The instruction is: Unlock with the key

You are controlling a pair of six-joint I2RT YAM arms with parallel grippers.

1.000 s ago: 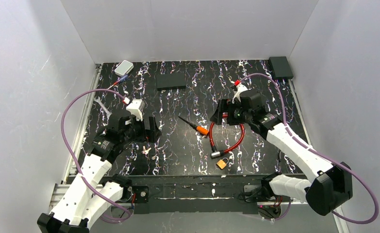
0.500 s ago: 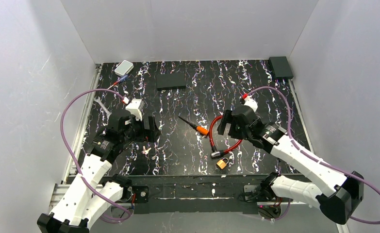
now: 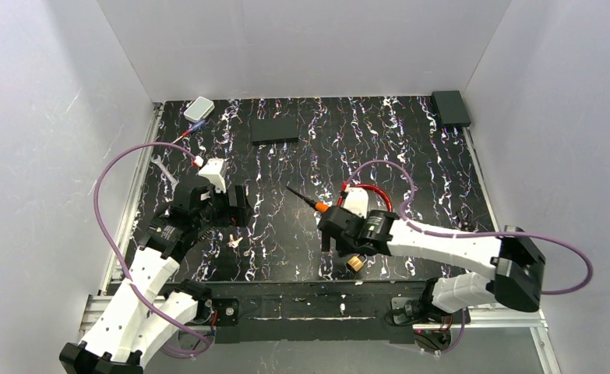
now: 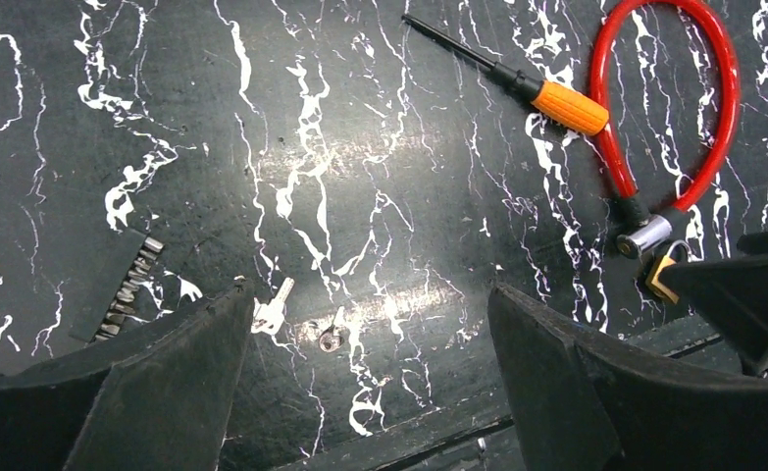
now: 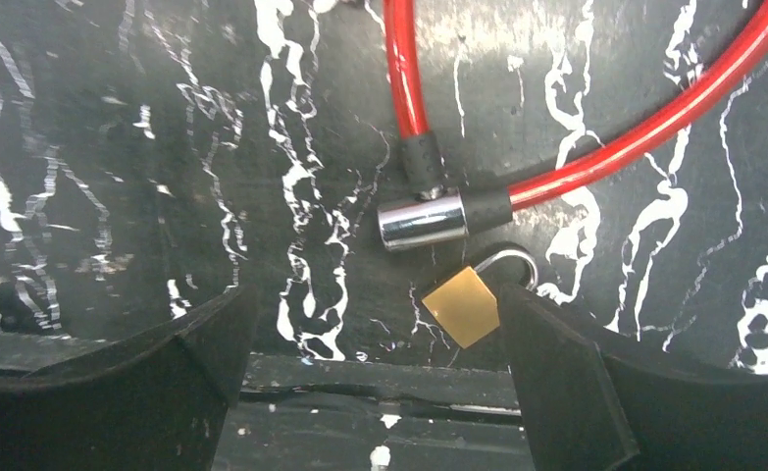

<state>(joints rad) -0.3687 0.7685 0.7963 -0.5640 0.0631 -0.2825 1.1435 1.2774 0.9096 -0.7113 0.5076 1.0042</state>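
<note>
A small silver key (image 4: 267,312) lies flat on the black marbled table, just beside the left finger (image 4: 164,383) of my left gripper (image 4: 370,294). That gripper hovers over it, open and empty. In the top view the key (image 3: 237,241) lies just in front of the left gripper (image 3: 235,206). The brass padlock (image 5: 463,306) lies near the table's front edge, its shackle by the chrome end of a red cable lock (image 5: 595,157). My right gripper (image 5: 375,299) hangs open above it, the padlock close to its right finger. In the top view the padlock (image 3: 355,263) peeks out under the right gripper (image 3: 339,234).
An orange-handled screwdriver (image 4: 566,106) lies left of the red cable loop (image 3: 375,191). A bit holder (image 4: 125,294) and a small ring (image 4: 331,340) lie near the key. At the back are a grey box (image 3: 199,108), a flat black block (image 3: 274,130) and a black box (image 3: 450,107).
My right arm has swung from the far side of the red cable loop toward the front and now hangs over the padlock. The left arm has barely moved.
</note>
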